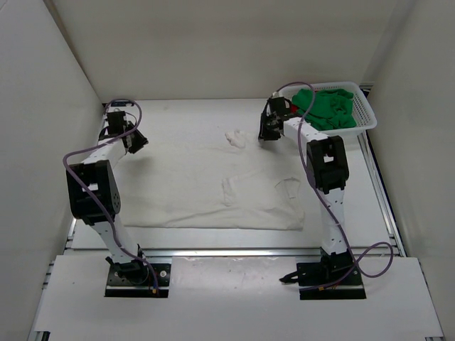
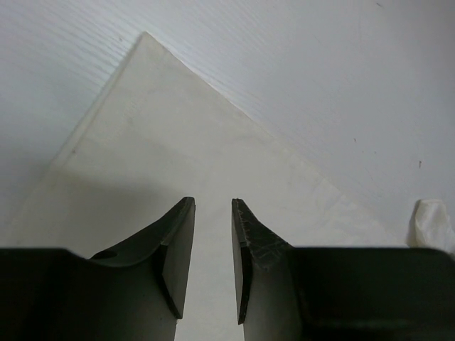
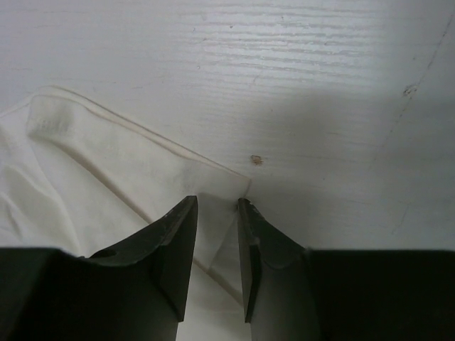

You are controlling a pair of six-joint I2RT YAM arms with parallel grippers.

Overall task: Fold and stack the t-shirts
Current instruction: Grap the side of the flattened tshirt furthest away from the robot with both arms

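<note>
The cream-white t-shirt (image 1: 199,185) lies spread flat across the table, with a small ruck (image 1: 235,138) at its far edge. My left gripper (image 1: 138,142) hovers over the shirt's far left corner (image 2: 178,142). Its jaws (image 2: 213,202) stand a little apart with flat cloth showing through the gap. My right gripper (image 1: 264,135) is at the shirt's far right corner (image 3: 85,177). It is open (image 3: 217,201), and the hemmed corner lies loose between the fingertips. The green t-shirt (image 1: 327,106) is bunched in the basket, with a bit of the red one (image 1: 293,109) showing beside it.
A white mesh basket (image 1: 366,114) stands at the back right corner. White walls close in the table on the left, back and right. A metal rail (image 1: 380,192) runs along the right edge. A small brown speck (image 3: 257,160) marks the tabletop.
</note>
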